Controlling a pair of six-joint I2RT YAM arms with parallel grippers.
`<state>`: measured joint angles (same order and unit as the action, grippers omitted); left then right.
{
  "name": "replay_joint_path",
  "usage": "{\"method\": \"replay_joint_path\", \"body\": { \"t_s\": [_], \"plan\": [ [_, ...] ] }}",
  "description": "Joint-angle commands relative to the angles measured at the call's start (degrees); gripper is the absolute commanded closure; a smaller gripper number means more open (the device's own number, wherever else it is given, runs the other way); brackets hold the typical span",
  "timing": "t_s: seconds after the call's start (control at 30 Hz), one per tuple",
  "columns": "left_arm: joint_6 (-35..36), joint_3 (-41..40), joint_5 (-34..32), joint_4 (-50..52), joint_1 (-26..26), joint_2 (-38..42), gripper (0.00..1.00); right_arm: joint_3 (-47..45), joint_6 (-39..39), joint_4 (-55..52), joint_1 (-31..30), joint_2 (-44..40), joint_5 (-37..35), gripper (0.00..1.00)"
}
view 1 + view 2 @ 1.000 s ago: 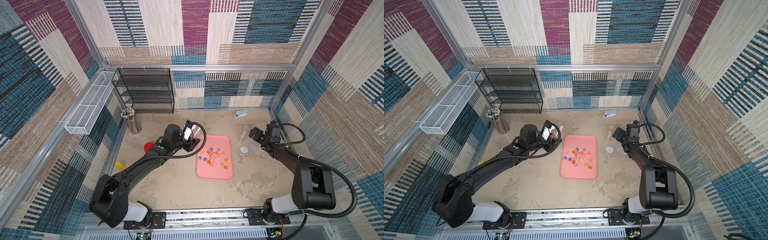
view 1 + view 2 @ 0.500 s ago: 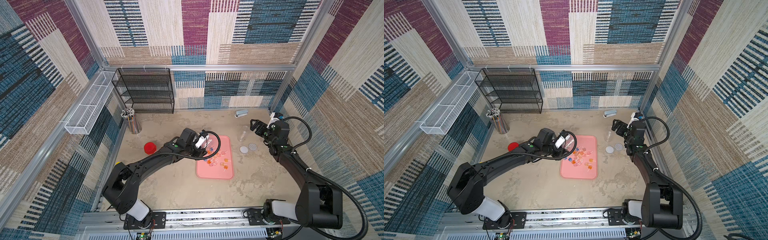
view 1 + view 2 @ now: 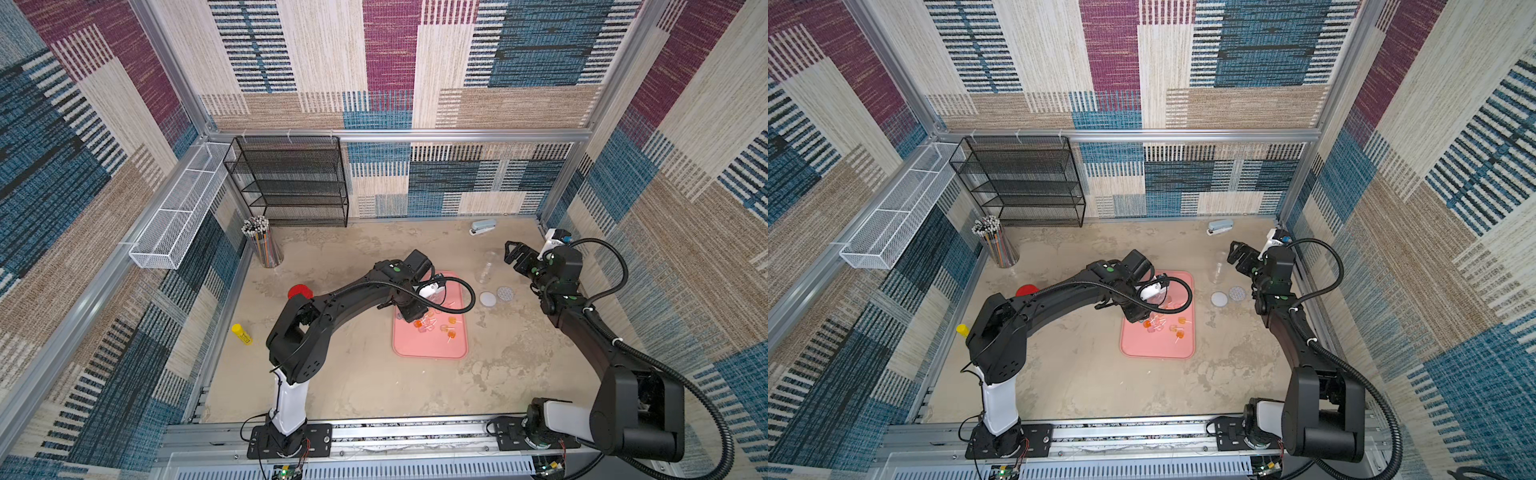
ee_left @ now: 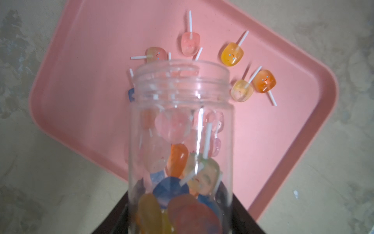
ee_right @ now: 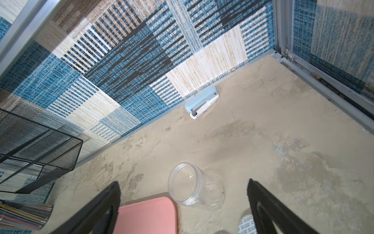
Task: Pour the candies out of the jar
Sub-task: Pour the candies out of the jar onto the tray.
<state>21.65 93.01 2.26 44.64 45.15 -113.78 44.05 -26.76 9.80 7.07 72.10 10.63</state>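
The left pincer (image 4: 180,202) is closed on the clear jar (image 4: 180,113), its dark fingers (image 4: 240,216) pressing the jar's sides near the base. The jar hangs over the pink tray (image 4: 81,85), open mouth pointing out across it. It seems tilted rather than upright, though the wrist view makes the angle hard to judge. Some candies (image 4: 232,54) lie loose on the tray just beyond the mouth (orange, yellow and pink heads on white sticks). Many more are heaped in the jar's base end, among them a blue one and an orange one. In both top views the left arm reaches over the tray's far corner and covers much of the jar, and the spilled candies (image 3: 436,324) show near the tray's middle.

The right pincer (image 5: 182,184) stands wide and holds nothing, well off to the right of the tray. Below it an empty second jar (image 5: 194,190) sits on the desk (image 3: 353,374) just beside the tray's corner. Two round lids (image 3: 488,298) lie near it. A blue stapler (image 5: 201,102) rests by the back wall, and a red lid (image 3: 300,291) lies on the desk left of the tray.
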Motion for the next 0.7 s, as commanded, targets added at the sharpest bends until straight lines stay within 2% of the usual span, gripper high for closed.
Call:
{"method": "replay_joint_path", "body": {
  "t_s": [0.0,0.2,0.3,0.67],
  "plan": [
    [4.22,5.91,-8.68,7.75,0.68,-3.81,1.0,-0.24,-0.83,2.94,0.14,-0.76,0.61,0.0],
    [10.82,15.06,-23.29,11.34,3.72,-10.87,1.0,-1.42,-0.92,4.04,0.22,-1.51,-0.21,0.0],
    [14.65,17.55,-28.06,11.44,4.83,-12.88,1.0,-1.43,-0.92,3.86,0.31,-1.94,-0.09,0.0],
    [21.25,19.64,-29.42,12.53,5.71,-11.67,1.0,-1.51,-1.01,3.66,0.31,-3.08,-0.26,0.0]
  ]
}}
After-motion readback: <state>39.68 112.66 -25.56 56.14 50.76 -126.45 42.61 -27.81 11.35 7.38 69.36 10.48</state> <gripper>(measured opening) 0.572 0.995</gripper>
